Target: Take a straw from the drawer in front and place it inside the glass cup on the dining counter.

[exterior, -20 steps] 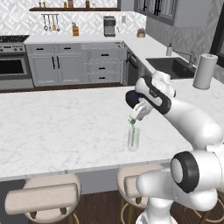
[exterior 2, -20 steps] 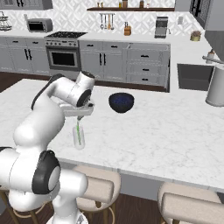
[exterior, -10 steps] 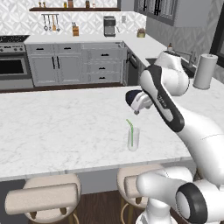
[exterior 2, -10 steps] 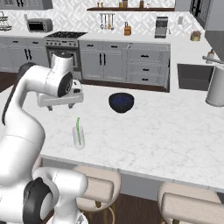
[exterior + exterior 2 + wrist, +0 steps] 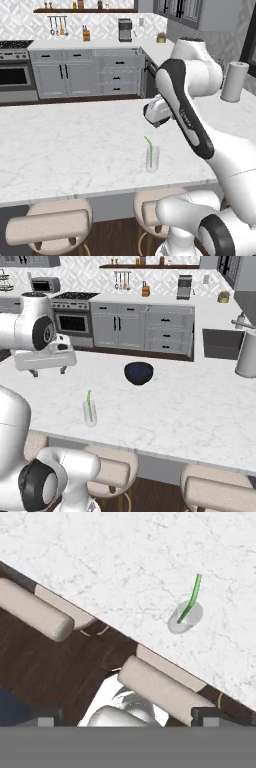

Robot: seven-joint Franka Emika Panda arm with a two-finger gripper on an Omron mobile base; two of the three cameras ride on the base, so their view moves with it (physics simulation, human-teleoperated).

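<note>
Tool (image 5: 48, 372) lifted higher off glass cup (image 5: 152, 158) w/ straw (image 5: 149, 151) inside; fingers apart, holding nothing.

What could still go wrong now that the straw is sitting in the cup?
The straw leans against the rim of the light glass cup, standing taller than it, so a bump could tip both. The cup stands near the dining counter edge above the stools. The tool hangs close by; a low swing could clip it.
</note>
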